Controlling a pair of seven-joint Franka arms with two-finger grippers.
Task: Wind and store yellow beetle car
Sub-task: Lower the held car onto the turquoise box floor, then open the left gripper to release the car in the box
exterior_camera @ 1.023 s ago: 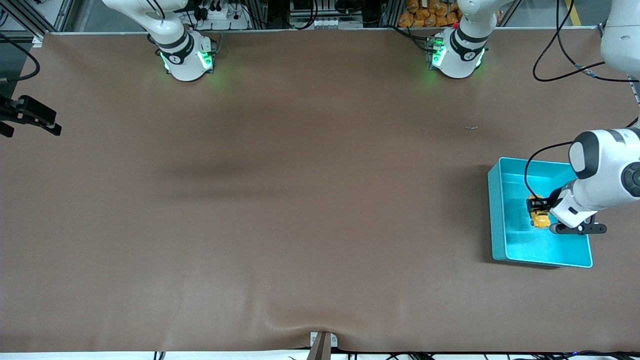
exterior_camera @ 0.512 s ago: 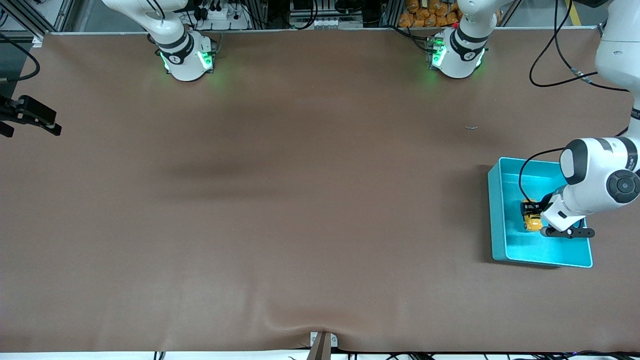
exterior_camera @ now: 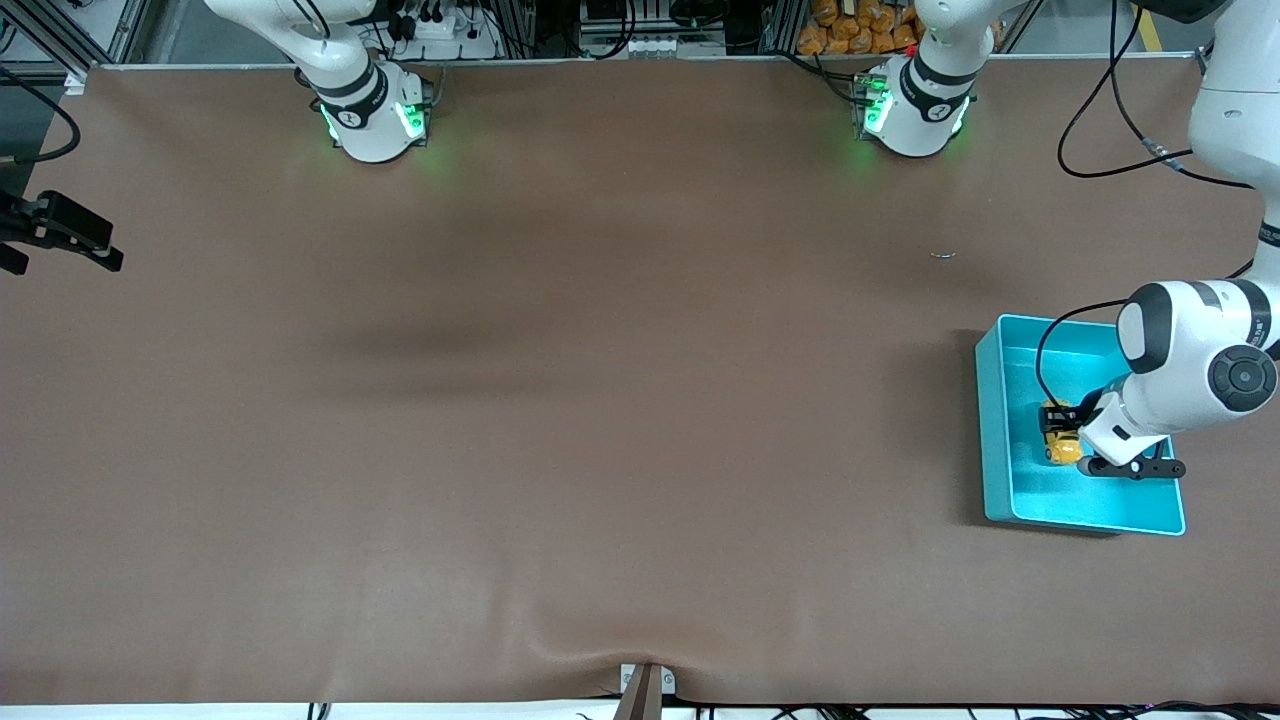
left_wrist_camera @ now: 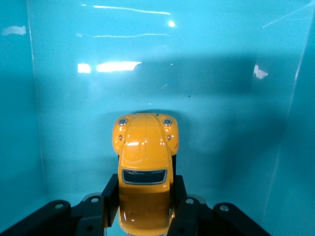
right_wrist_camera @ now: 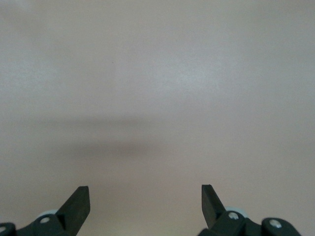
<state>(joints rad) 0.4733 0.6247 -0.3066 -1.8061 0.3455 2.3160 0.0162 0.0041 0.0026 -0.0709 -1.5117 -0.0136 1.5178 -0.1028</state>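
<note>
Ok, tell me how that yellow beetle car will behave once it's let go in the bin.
Though on wheels, the yellow beetle car will probably stay put on the teal bin's smooth floor. Its glossy, rounded body looks hard and may slip in the left gripper.

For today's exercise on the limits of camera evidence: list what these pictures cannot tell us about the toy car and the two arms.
- Yellow beetle car: its rear is cut off by the left wrist view's edge; whether its wheels touch the teal bin floor is hidden by its body.
- Left gripper: shut on the car; in the front view the wrist covers it.
- Right gripper: open over bare table; most of its arm is outside the front view.
</note>
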